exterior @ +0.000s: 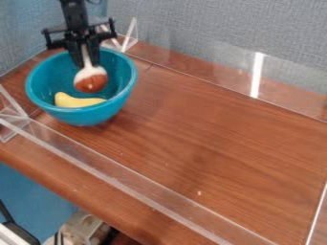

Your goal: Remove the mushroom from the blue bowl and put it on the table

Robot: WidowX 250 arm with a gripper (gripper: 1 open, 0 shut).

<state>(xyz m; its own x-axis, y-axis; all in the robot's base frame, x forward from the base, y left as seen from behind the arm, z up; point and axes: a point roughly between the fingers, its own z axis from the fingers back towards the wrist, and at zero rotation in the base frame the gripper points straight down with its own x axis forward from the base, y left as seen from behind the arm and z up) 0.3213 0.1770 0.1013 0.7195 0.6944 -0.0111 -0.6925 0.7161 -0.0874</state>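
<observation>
Gripper: the black gripper (87,53) hangs straight down over the bowl, its thin dark fingers (86,48) pinched on the pale stem of the mushroom.
Mushroom: the mushroom (88,76) hangs cap downward from the fingers, a cream-white stem above and a rounded reddish-brown cap below. It looks lifted clear of the bowl's floor but sits inside the rim line as seen from here. Smooth, toy-like surface.
Blue bowl: the blue bowl (49,107) is round, deep, turquoise plastic with a smooth wall and a soft sheen. It stands at the far left corner of the table.
Yellow piece: a curved, banana-shaped yellow piece (76,100) lies on the bowl's floor, below and a little left of the hanging mushroom, apart from it.
Table: the table (205,124) is glossy reddish-brown wood, with grain running along its length and light glare on the finish. The wide stretch right of the bowl carries nothing I can make out.
Walls: clear acrylic walls (262,75) edge the tabletop, thin and see-through, catching white highlights along their edges.
Backdrop: a grey-blue fabric-like panel (217,24) with a fine weave stands behind the table.
Arm: the dark arm (76,13) comes down from the top edge, slim and matte.
</observation>
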